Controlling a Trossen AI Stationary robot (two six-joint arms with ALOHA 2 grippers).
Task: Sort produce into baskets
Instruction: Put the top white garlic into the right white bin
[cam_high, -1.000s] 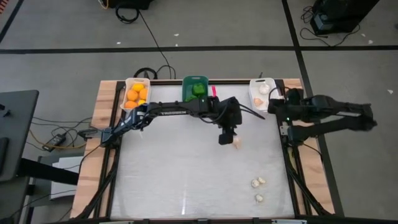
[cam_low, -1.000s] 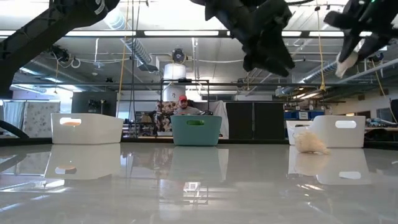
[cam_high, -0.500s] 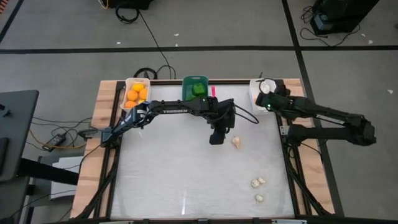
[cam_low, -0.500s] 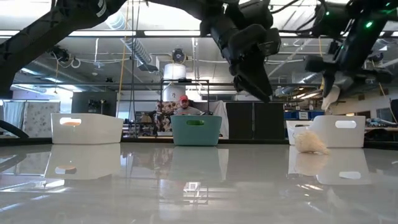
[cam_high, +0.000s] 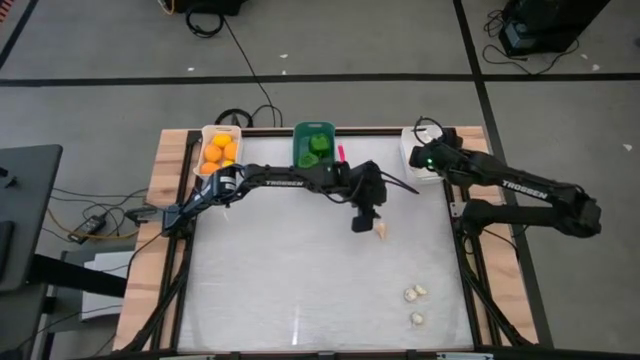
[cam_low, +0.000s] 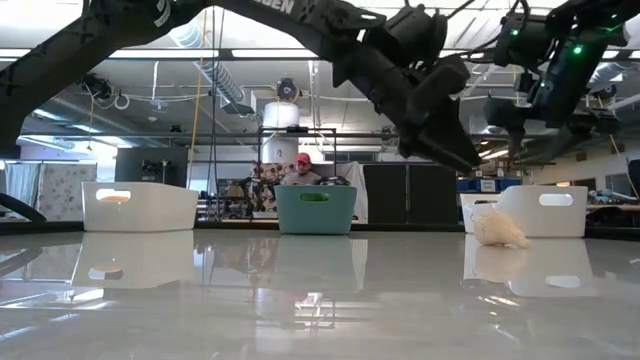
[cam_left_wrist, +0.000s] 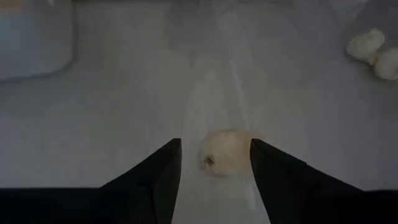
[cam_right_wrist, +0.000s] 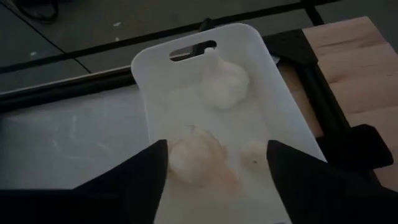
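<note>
My left gripper (cam_high: 367, 223) hangs open over the table's middle, above a pale garlic bulb (cam_high: 380, 230) that lies on the table; in the left wrist view the bulb (cam_left_wrist: 225, 152) shows between the two fingers. In the low view the gripper (cam_low: 462, 158) is above the bulb (cam_low: 495, 228). My right gripper (cam_high: 422, 158) is open above the white basket (cam_high: 410, 140) at the far right. Three garlic bulbs lie in that basket, one (cam_right_wrist: 194, 158) below the fingers.
A white basket (cam_high: 207, 133) with orange fruits and a teal basket (cam_high: 300, 132) with green peppers stand along the far edge. More garlic bulbs (cam_high: 414, 293) (cam_high: 416, 319) lie near the right front. A person sits in the room behind the teal basket (cam_low: 315, 208).
My right gripper has carried a garlic bulb toward the far edge and down over the far-right white basket; the bulb no longer shows at its fingers. My left gripper has swung a little left, then back over the loose bulb, and has come lower.
</note>
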